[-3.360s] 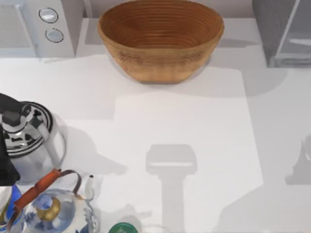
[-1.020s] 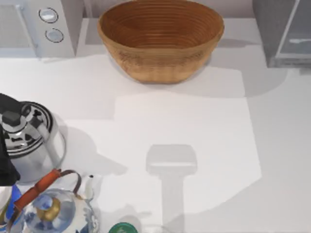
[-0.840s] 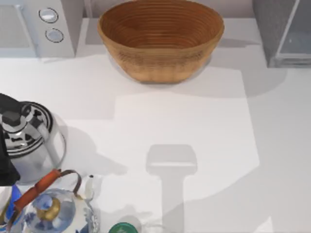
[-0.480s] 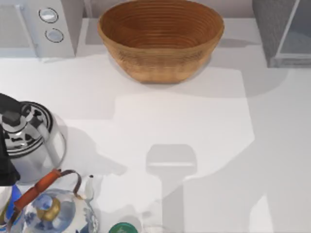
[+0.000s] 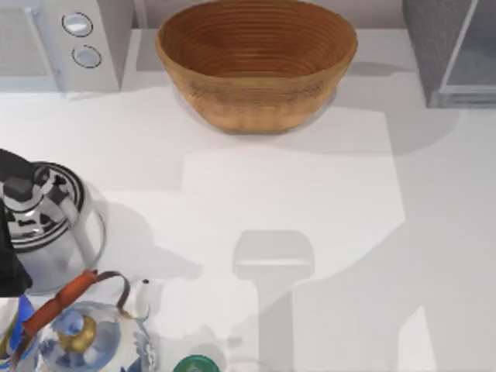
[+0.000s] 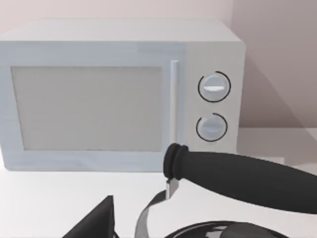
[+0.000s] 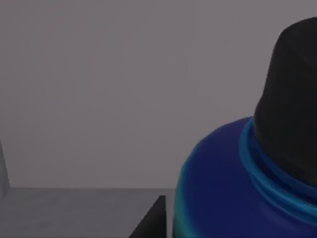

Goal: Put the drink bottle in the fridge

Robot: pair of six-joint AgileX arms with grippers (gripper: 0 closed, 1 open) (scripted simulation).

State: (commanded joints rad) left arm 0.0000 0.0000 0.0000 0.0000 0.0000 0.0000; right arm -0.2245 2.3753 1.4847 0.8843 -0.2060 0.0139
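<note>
The drink bottle (image 7: 233, 188) looms close in the right wrist view, showing its dark blue shoulder, turquoise edge and black screw cap (image 7: 292, 99). My right gripper is shut on it, one dark finger (image 7: 150, 220) lying against its side, and plain grey surfaces stand behind. The fridge (image 5: 453, 50), a grey cabinet with a pale glass-like front, stands at the table's far right corner. My left arm (image 5: 9, 267) stays parked at the left edge beside the kettle; one dark finger (image 6: 96, 224) stands well off to the side, so the gripper is open.
A big woven basket (image 5: 256, 62) sits at the back centre. At the back left is a grey box with two dials (image 5: 66, 39). A steel kettle (image 5: 46, 221), a blue-and-white teapot (image 5: 89, 333) and a green-topped round thing (image 5: 194, 364) crowd the front left.
The large shadow over the table's front right has shifted and grown across the frames. Nothing on the table has moved, and the left arm has stayed still.
</note>
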